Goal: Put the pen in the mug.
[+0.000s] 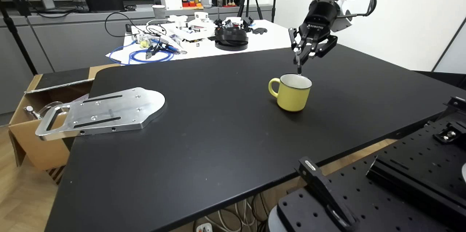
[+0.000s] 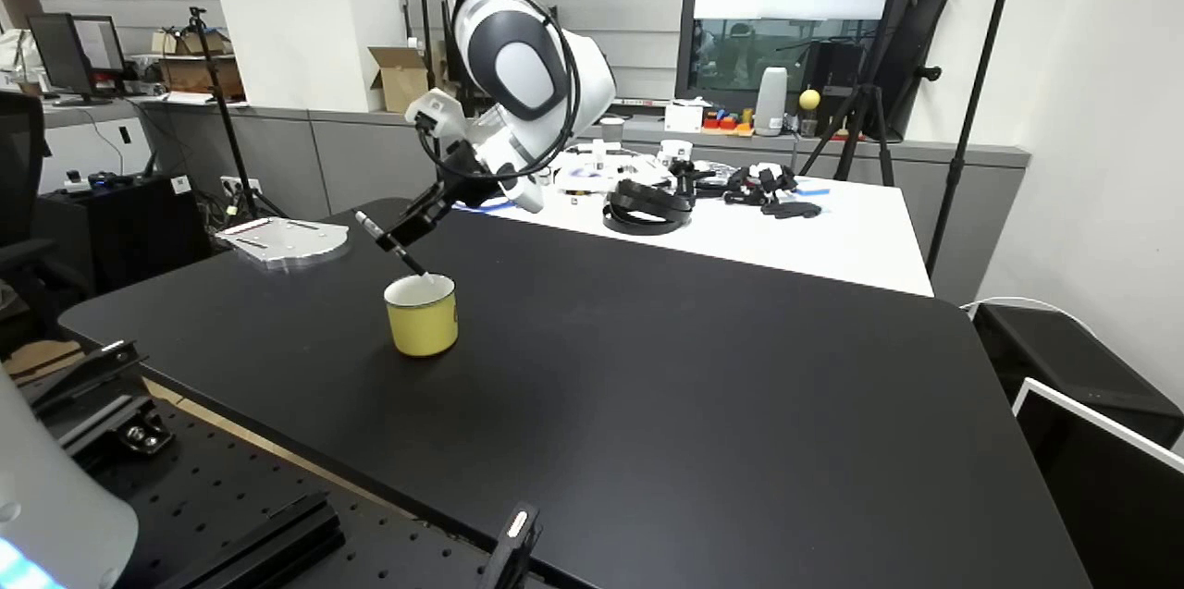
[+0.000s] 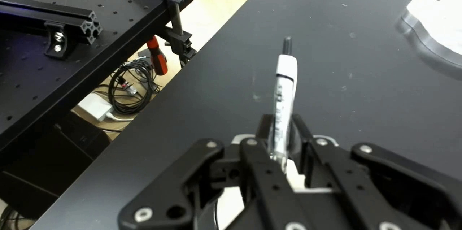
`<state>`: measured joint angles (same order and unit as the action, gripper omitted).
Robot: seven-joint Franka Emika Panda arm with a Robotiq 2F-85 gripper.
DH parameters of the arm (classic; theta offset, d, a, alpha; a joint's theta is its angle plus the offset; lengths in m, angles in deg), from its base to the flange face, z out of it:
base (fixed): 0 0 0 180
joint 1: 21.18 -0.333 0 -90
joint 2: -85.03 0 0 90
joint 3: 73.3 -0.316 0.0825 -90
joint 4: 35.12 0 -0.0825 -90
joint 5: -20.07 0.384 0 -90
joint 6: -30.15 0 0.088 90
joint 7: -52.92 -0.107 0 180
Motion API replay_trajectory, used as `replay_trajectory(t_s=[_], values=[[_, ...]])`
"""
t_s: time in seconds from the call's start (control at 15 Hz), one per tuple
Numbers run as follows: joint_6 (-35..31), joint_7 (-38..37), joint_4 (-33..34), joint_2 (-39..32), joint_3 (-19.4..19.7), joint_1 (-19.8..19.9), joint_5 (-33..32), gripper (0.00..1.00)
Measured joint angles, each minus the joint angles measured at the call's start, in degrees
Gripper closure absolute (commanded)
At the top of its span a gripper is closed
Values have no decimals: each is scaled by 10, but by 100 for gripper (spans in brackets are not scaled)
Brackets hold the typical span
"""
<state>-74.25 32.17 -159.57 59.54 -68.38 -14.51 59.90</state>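
My gripper [image 1: 301, 58] is shut on the pen [image 1: 299, 69], high over the table. In an exterior view the gripper [image 2: 400, 238] holds the pen [image 2: 408, 260] tilted, its lower end at the opening of the mug [image 2: 423, 321]. I cannot tell whether that end is below the rim. The mug [image 1: 292, 95] is yellow, white inside with a dark rim, and stands upright. In the wrist view the pen [image 3: 284, 103] sticks up between the fingertips [image 3: 283, 125]. The mug's white inside [image 3: 229, 204] shows partly behind the fingers.
The mug stands on a black table [image 1: 204, 144]. A flat metal plate with a handle [image 1: 109, 111] lies at the table's edge over a cardboard box [image 1: 40, 148]. A white table with cables and parts [image 1: 196, 42] stands behind. A perforated black base [image 1: 364, 188] adjoins the front.
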Motion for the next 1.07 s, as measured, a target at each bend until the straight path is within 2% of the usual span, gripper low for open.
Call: replay_trajectory(t_s=[0.53,0.6,0.67,0.73,1.07], values=[[-12,51,2,-50,0,0,53,96],[-15,54,2,-55,0,0,55,59],[-17,57,3,-59,0,0,55,58],[-19,60,3,-61,0,0,55,52],[-22,65,14,-62,-1,-4,57,18]])
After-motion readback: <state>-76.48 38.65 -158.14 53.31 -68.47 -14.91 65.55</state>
